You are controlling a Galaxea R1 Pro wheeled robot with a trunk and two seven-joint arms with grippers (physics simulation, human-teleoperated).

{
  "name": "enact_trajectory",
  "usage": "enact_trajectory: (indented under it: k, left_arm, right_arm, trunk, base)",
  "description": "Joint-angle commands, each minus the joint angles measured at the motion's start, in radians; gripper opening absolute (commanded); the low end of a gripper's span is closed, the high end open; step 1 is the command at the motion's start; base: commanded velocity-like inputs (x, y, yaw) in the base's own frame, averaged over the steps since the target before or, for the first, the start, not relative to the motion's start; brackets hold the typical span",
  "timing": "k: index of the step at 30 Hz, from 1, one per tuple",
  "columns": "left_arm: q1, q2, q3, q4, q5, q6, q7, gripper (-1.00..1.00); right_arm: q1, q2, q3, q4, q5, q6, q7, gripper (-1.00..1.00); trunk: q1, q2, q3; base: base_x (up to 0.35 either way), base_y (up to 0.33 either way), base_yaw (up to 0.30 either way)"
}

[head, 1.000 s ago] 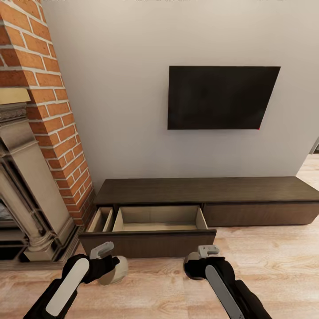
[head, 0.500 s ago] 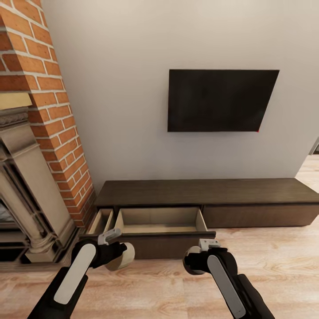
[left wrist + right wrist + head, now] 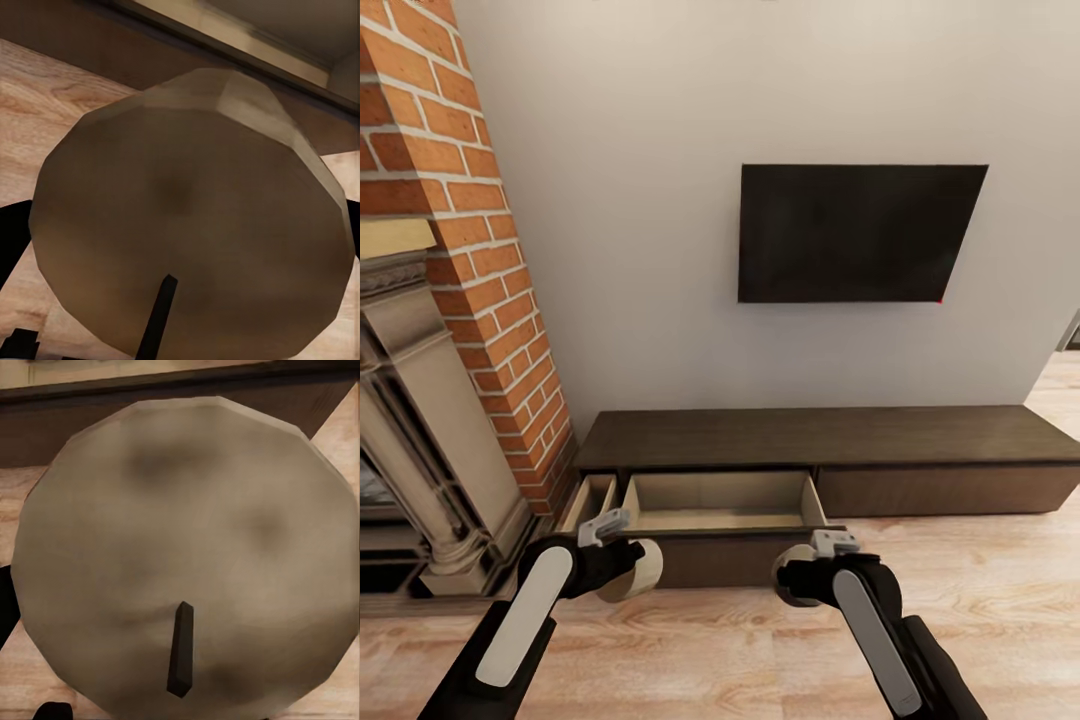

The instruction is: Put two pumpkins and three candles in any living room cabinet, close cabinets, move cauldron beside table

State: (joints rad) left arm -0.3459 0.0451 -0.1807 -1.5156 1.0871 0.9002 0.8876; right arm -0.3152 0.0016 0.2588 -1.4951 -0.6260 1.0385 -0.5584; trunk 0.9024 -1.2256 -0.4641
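Dark-brown low wooden cabinet (image 3: 820, 440) now looks no nearer, its pale drawer (image 3: 717, 503) standing open. Left claw (image 3: 622, 560) and right claw (image 3: 800, 575), each closed on 1 stubby cream-topped candle (image 3: 187, 210), have moved closer for dropping them in.

Two candles (image 3: 632, 570) (image 3: 796, 572), one cabinet (image 3: 830, 440), one open drawer (image 3: 715, 500).

I am standing in front of the cabinet (image 3: 830, 440). Both grippers, left (image 3: 622, 560) and right (image 3: 800, 572), are now overlapping the open drawer front (image 3: 745, 555), each carrying its candle (image 3: 645, 567) forward.
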Motion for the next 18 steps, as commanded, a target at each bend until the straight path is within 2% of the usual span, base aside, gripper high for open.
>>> enact_trajectory:
  k: [1, 18]
  left_arm:
    - [-0.001, 0.001, -0.002, -0.002, 0.007, 0.003, 0.008, -1.00]
    - [-0.001, -0.007, -0.003, -0.009, 0.006, 0.003, 0.008, -1.00]
  right_arm:
    - [-0.001, 0.000, -0.001, -0.004, -0.012, 0.002, -0.011, -1.00]
    - [-0.001, -0.004, -0.004, -0.033, -0.013, 0.003, -0.008, -1.00]
  trunk:
    - [-0.004, 0.007, 0.002]
    - [-0.069, 0.126, 0.055]
  base:
    - [0.000, 0.000, 0.000]
    - [0.000, 0.000, 0.000]
